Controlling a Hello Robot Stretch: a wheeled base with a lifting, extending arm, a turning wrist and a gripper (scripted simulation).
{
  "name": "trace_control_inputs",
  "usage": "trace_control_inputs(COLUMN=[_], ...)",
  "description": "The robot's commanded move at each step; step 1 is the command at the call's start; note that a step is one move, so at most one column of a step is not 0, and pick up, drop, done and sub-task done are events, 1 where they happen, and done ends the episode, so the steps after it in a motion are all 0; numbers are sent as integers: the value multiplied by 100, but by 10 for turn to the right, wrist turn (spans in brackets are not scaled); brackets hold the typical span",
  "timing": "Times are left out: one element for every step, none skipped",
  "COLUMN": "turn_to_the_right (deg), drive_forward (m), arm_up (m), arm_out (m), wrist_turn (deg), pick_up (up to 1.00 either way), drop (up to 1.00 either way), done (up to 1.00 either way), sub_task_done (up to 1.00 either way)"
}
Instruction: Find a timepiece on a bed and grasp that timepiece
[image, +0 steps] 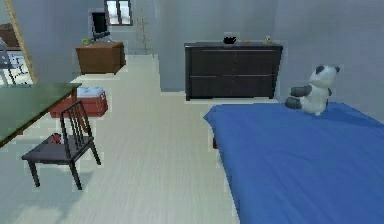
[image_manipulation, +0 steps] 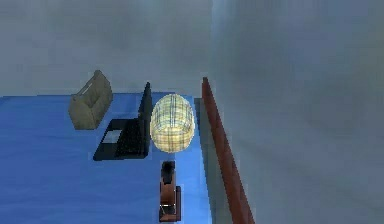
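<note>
Though end effector's state unclear — laptop (image_manipulation: 125, 135), checked ball (image_manipulation: 171, 123), tan bag (image_manipulation: 90, 100) together on blue bed (image_manipulation: 50, 170)

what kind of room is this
Most likely a bedroom: a bed with a blue cover, a soft toy sitting on it, and a dark chest of drawers beyond it.
</note>
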Motion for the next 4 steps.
trace_control_inputs(turn_to_the_right=[0, 0, 0, 0], drive_forward=[0, 0, 0, 0], arm_up=[34, 0, 0, 0], arm_out=[0, 16, 0, 0], wrist_turn=[0, 0, 450, 450], pick_up=[0, 0, 0, 0], drop=[0, 0, 0, 0], done=[0, 0, 0, 0], sub_task_done=[0, 0, 0, 0])
